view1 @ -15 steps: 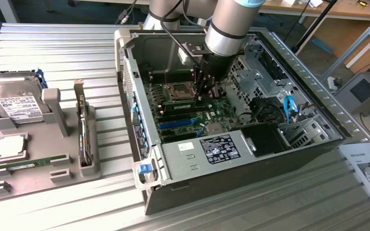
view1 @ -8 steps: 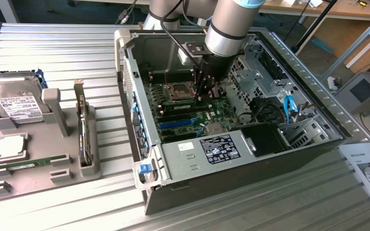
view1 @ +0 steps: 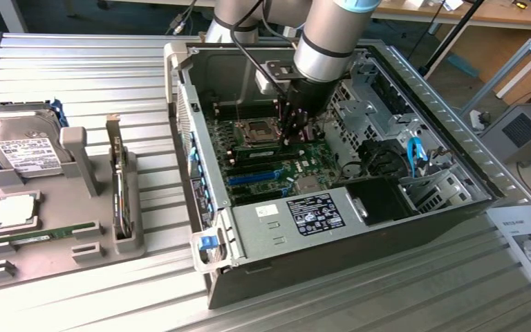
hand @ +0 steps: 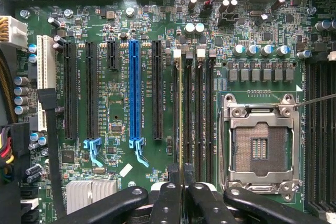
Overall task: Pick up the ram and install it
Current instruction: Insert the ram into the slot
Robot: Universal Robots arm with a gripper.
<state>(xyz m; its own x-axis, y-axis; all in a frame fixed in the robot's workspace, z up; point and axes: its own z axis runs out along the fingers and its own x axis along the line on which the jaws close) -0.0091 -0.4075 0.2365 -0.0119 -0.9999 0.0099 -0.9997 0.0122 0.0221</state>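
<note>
While it hangs inside the computer case (view1: 275, 232), the end effector (hand: 181, 176) pinches the ram (hand: 180, 103). A second ram (view1: 42, 236) lies on the tray (view1: 99, 257).

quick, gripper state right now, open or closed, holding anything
Gripper: closed, holding the ram, which stands edge-on at the memory slots.

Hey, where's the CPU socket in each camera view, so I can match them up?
Exterior view: CPU socket inside the case, just to the exterior view's left of the gripper.
Wrist view: CPU socket beyond the memory slots from the blue slot.
Shared landmark: the blue slot.
</note>
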